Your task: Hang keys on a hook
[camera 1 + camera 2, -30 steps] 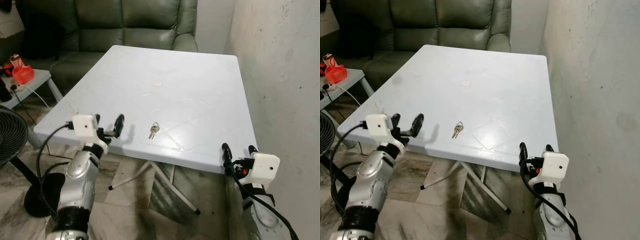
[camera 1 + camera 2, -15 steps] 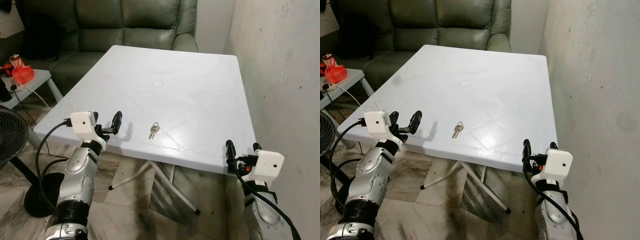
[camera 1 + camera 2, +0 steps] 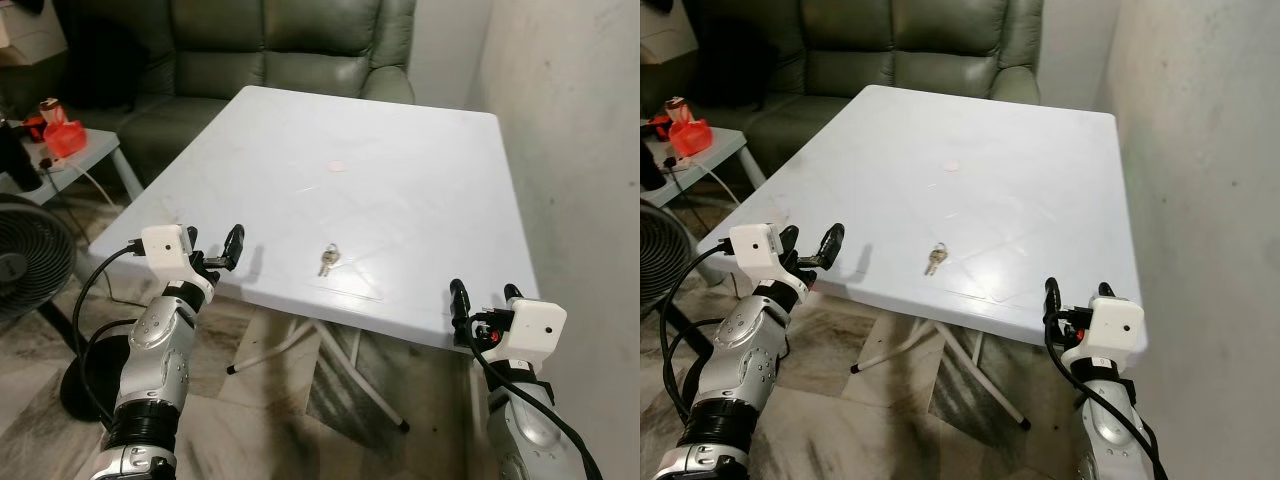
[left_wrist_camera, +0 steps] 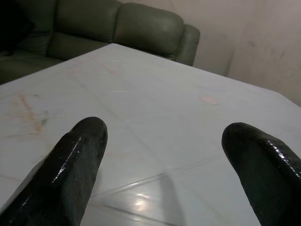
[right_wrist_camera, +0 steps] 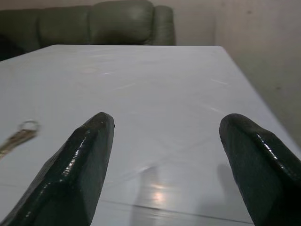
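Both pincers, left pincer (image 3: 212, 258) and right pincer (image 3: 482, 302), gaped wide and empty (keys (image 3: 327, 259) between them, untouched); flat keys on the slick surface (image 3: 400, 190) risked skidding away.

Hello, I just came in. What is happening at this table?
A robot stands at the near edge of a white table, in front of a green sofa. A small bunch of keys lies near that edge, and nothing is holding it. The left gripper is at the table's near left edge and the right gripper at its near right corner. Both have their jaws open and empty. The keys are not yet picked up.
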Motion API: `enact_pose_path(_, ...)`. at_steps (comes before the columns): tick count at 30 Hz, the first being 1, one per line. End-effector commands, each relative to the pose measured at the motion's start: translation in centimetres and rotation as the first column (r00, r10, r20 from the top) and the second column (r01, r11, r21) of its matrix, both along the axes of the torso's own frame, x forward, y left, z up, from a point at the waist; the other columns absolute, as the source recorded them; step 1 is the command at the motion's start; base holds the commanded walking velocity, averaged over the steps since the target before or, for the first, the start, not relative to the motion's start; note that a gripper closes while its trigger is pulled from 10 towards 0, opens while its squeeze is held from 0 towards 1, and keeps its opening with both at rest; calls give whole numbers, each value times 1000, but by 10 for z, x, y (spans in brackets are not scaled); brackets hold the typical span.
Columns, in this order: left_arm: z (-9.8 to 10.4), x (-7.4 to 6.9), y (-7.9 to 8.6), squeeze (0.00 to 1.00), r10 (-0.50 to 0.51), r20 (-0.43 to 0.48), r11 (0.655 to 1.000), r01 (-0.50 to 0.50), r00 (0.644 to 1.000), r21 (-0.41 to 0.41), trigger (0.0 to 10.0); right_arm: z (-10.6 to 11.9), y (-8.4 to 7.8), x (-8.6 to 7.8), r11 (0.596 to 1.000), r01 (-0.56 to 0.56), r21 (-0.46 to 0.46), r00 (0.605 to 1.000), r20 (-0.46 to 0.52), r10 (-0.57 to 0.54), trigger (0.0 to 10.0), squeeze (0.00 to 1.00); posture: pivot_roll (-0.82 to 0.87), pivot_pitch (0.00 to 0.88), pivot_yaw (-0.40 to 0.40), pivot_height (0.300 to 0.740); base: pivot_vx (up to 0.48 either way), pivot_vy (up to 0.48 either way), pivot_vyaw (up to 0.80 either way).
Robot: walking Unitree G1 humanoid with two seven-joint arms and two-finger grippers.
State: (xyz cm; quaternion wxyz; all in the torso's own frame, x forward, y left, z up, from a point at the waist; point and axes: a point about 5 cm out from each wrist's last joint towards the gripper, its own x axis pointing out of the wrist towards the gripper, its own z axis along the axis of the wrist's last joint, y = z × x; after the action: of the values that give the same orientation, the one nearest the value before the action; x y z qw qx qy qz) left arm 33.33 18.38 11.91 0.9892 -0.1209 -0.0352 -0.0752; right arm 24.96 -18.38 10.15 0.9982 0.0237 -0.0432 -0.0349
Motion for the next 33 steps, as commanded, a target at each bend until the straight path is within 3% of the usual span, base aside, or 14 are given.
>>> enact_pose_path(1, 2, 1, 4, 0, 10, 6, 1000, -10, 1000, 2, 10000, 0, 1, 1, 1000, -8, -5, 1000, -8, 8, 10000, 0, -46, 0, 16, 732, 0, 439, 0)
enact_pose_path(29, 2, 3, 1, 0, 7, 6, 1000, -7, 1000, -3, 10000, 0, 1, -1, 1000, -16, -13, 1000, -14, 16, 10000, 0, -46, 0, 11, 732, 0, 464, 0)
enact_pose_path(33, 2, 3, 0, 0, 10, 4, 1000, -10, 1000, -10, 10000, 0, 0, -1, 1000, -16, -14, 1000, -15, 16, 10000, 0, -46, 0, 11, 732, 0, 150, 0)
